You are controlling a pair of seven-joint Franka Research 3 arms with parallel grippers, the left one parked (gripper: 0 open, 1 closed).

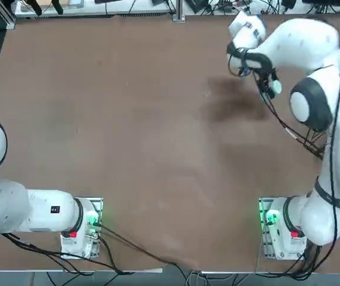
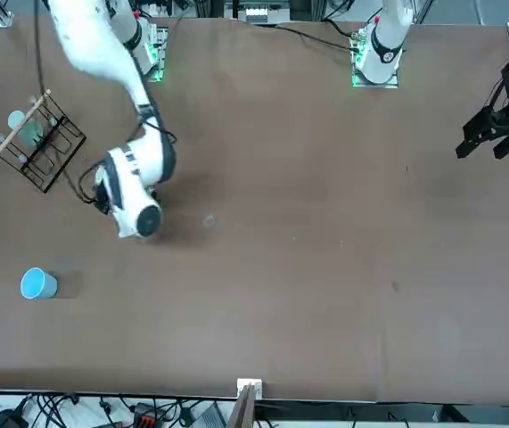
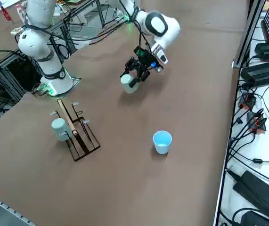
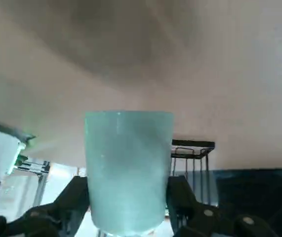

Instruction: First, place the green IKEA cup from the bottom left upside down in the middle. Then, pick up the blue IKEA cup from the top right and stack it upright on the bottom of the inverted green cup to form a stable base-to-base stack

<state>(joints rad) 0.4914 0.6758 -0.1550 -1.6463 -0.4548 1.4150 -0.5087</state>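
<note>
Right end effector [image 4: 128,197] clamps the pale sage-green tapered plastic cup [image 4: 127,170] above the brown surface [image 3: 181,94]; light blue plastic cup [image 3: 162,141] stands upright at five o'clock.

The right gripper [image 3: 133,77] hangs above the surface [image 3: 172,70] with the green IKEA cup [image 3: 127,83] between its jaws, well apart from the blue IKEA cup [image 3: 162,141], which stands upright near the wire rack [image 3: 77,132] bearing another cup [image 3: 60,128].
</note>
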